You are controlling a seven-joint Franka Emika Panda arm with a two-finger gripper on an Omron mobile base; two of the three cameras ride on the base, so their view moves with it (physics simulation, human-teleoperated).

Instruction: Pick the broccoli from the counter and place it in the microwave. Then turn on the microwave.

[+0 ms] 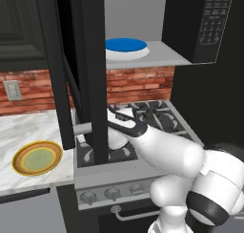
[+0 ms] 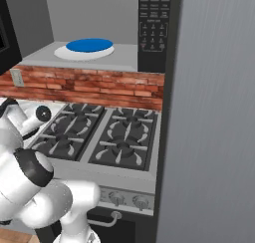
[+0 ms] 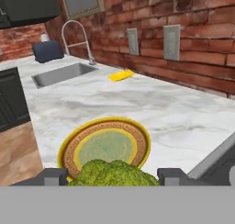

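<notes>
In the hand view the lumpy green broccoli (image 3: 113,170) fills the gap between my two dark fingertips (image 3: 58,176), and my gripper (image 3: 114,177) is shut on it, lifted above a round gold-rimmed plate (image 3: 108,142) on the white marble counter (image 3: 151,108). That plate (image 1: 37,158) lies bare on the counter (image 1: 28,127) in the left base view. The black microwave (image 1: 209,22) hangs above the stove with its door (image 1: 90,60) swung open. Its grey interior holds a blue plate (image 1: 126,46). The door hides most of my hand.
A black gas stovetop (image 2: 99,135) sits under the microwave. Along the counter lie a yellow sponge (image 3: 121,75), a steel sink (image 3: 64,74) and a faucet (image 3: 78,35). A brick wall (image 3: 183,16) with outlets backs the counter. A tall grey panel (image 2: 214,112) stands at the right.
</notes>
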